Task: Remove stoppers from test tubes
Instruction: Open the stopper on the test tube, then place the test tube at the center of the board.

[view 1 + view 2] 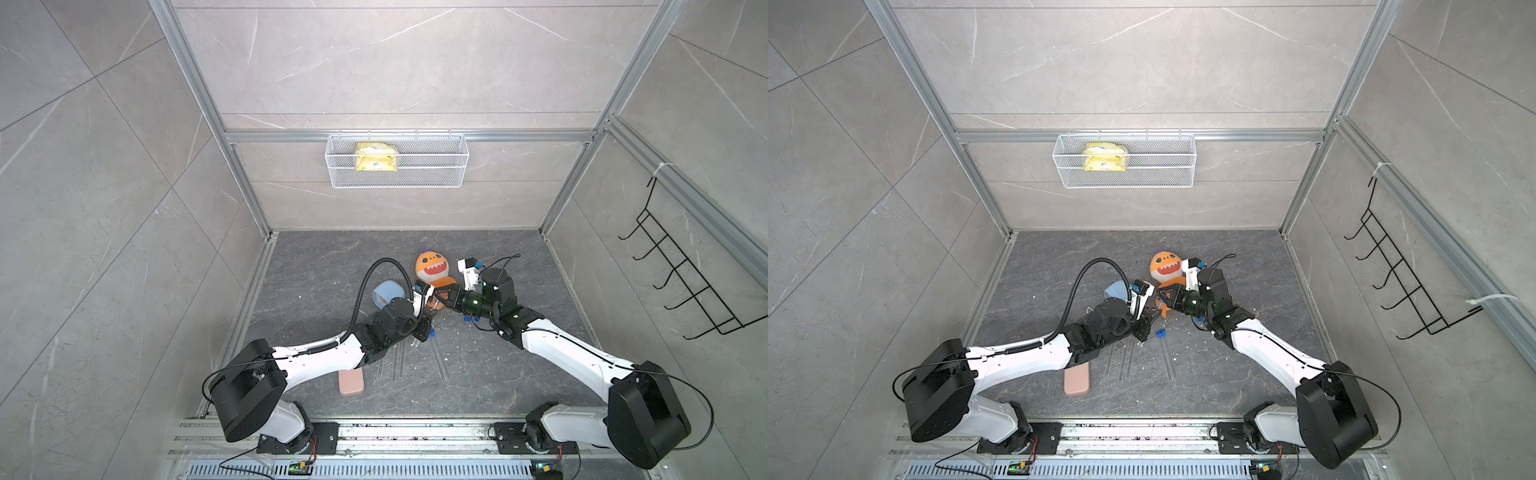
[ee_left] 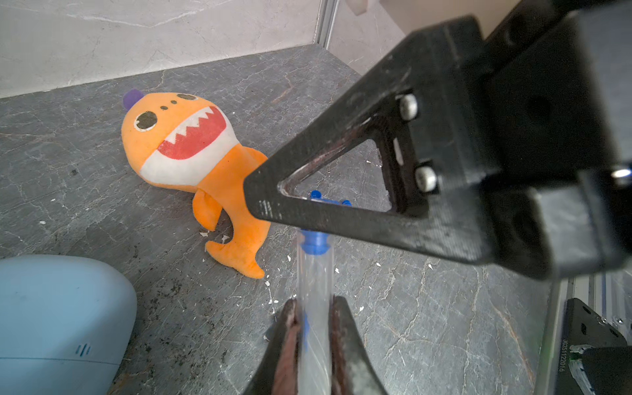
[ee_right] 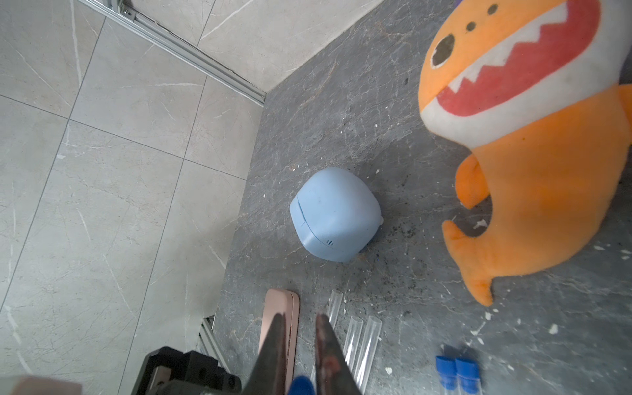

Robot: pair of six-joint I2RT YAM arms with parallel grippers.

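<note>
My left gripper (image 2: 315, 302) is shut on a clear test tube (image 2: 314, 273). A blue stopper (image 2: 316, 241) sits in the tube's far end. My right gripper (image 3: 300, 318) is shut on that stopper (image 3: 301, 386), and its black finger (image 2: 328, 222) hides the stopper's top. In both top views the two grippers (image 1: 430, 313) (image 1: 1162, 300) meet in front of the plush. Three open test tubes (image 3: 354, 338) lie on the floor. Beside them lie two more with blue stoppers (image 3: 456, 372) in them. Two loose stoppers (image 1: 467, 319) lie under the right arm.
An orange plush shark (image 1: 432, 270) lies just behind the grippers. A pale blue cup (image 1: 388, 293) stands to its left. A pink case (image 1: 351, 382) lies partly under the left arm. A wire basket (image 1: 397, 160) hangs on the back wall, and a black hook rack (image 1: 685, 282) on the right wall.
</note>
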